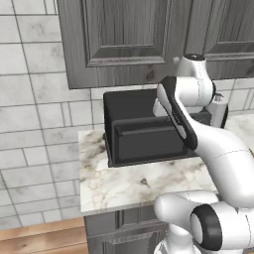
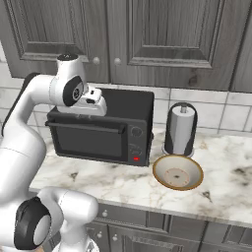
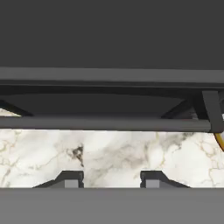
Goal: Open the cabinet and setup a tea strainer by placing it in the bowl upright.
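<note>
Cabinet (image 2: 147,34) doors shut above toaster oven (image 2: 106,130), no legible writing.

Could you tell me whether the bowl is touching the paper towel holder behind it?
Apart. The right base view shows the bowl rim in front of the base of the paper towel holder.
</note>
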Robot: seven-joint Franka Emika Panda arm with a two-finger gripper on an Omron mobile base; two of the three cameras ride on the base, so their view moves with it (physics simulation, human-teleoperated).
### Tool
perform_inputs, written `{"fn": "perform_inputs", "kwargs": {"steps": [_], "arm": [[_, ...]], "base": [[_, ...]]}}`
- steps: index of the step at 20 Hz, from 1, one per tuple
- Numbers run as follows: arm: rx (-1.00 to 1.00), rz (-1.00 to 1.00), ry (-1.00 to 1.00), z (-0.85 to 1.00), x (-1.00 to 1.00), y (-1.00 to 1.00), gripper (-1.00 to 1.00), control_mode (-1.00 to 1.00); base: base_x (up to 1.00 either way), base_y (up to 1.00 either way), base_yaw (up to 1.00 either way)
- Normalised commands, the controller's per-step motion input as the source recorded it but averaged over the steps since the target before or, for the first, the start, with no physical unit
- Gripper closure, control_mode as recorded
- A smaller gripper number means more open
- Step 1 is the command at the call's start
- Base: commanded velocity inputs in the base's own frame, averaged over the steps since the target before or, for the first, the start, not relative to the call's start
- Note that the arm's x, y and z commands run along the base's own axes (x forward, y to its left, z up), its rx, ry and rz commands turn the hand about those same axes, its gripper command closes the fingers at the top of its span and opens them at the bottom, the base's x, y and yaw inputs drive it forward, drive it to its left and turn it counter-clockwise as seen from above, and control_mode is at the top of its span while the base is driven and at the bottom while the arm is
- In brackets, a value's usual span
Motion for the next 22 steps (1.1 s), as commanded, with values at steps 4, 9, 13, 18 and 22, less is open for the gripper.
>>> {"fn": "perform_inputs", "kwargs": {"steps": [4, 9, 13, 18, 22], "arm": [[-0.07, -0.04, -0.04, 0.05, 0.03, 0.00, -1.00, -1.00], [0.03, -0.07, -0.33, 0.80, 0.01, -0.47, -1.00, -1.00], [0.06, -0.03, -0.51, 0.98, -0.22, -0.30, -1.00, -1.00], [0.00, 0.00, -0.31, 0.95, -0.41, -0.02, -1.00, -1.00], [0.00, 0.00, -0.14, 0.69, -0.14, 0.12, -1.00, -1.00]], "base": [[0.00, 0.00, 0.00], [0.00, 0.00, 0.00], [0.00, 0.00, 0.00], [0.00, 0.00, 0.00], [0.00, 0.00, 0.00]]}}
